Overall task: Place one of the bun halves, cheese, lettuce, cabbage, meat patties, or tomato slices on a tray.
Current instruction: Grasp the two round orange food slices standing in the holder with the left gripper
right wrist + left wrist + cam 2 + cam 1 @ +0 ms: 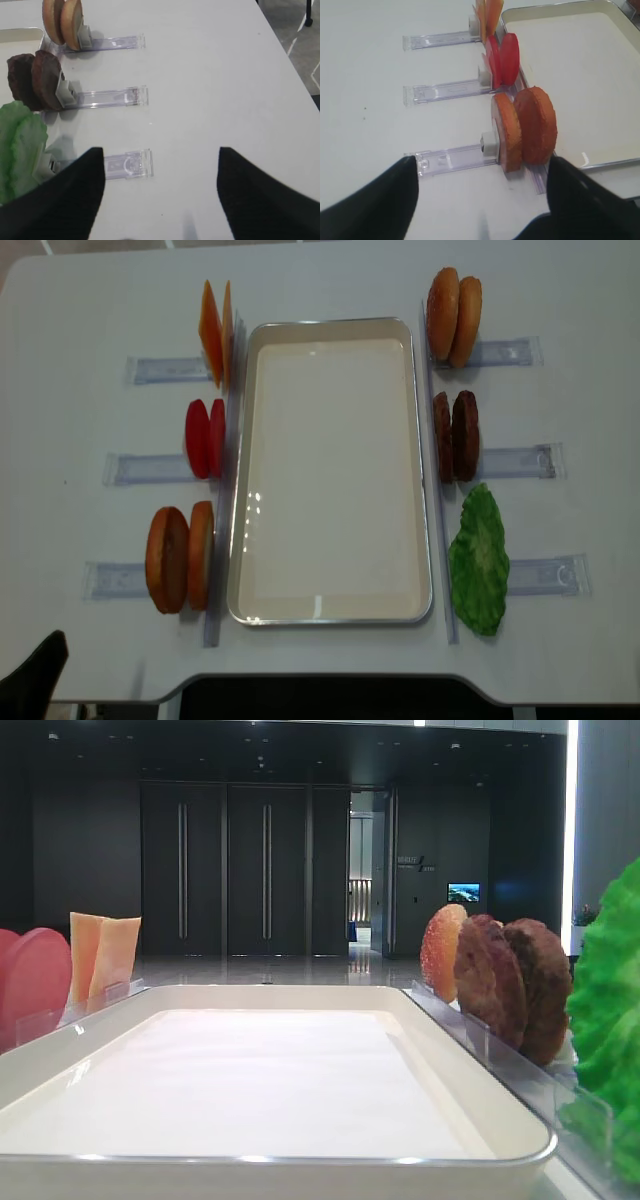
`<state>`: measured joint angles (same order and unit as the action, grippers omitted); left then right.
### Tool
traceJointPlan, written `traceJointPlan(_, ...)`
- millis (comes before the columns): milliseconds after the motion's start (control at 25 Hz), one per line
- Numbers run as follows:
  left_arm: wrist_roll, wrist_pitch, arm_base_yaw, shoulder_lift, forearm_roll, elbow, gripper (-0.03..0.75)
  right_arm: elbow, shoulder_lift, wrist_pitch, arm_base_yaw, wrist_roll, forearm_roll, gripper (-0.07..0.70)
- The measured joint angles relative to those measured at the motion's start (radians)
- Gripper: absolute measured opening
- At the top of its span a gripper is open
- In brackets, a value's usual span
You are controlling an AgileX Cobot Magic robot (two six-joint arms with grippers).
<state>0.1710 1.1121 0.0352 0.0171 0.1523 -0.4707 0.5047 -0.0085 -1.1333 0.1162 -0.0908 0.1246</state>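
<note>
The white tray [330,324] lies empty mid-table. On its left stand cheese [215,330], tomato slices [205,437] and two orange bun halves [180,557] in clear racks. On its right are two more bun halves [455,315], meat patties [456,435] and lettuce [478,560]. Cabbage is out of view. My left gripper [480,200] is open above bare table, just short of the near bun halves [525,127]. My right gripper [160,195] is open too, with the lettuce [20,145] to its left and nothing between its fingers.
Clear plastic rack rails [520,460] stick out from each food pair toward the table's sides. The table's front edge [330,680] runs close below the tray. A dark finger [30,680] shows at the near left corner.
</note>
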Motion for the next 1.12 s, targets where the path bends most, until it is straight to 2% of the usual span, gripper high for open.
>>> traceJointPlan(440,-0.014,0.0,0.0,0.0,0.006,0.0,0.543,0.0,0.0,0.0,0.0,0.0,0.0,0.458)
traceJointPlan(720,-0.043,0.003,0.0,-0.004,0.007,-0.001,0.538,0.0,0.0,0.0,0.0,0.0,0.0,0.458)
traceJointPlan(880,-0.074,0.033,0.0,-0.075,0.002,-0.02,0.538,0.0,0.0,0.0,0.0,0.0,0.0,0.458)
traceJointPlan(1120,-0.119,0.124,0.0,-0.222,-0.047,-0.073,0.538,0.0,0.0,0.0,0.0,0.0,0.0,0.458)
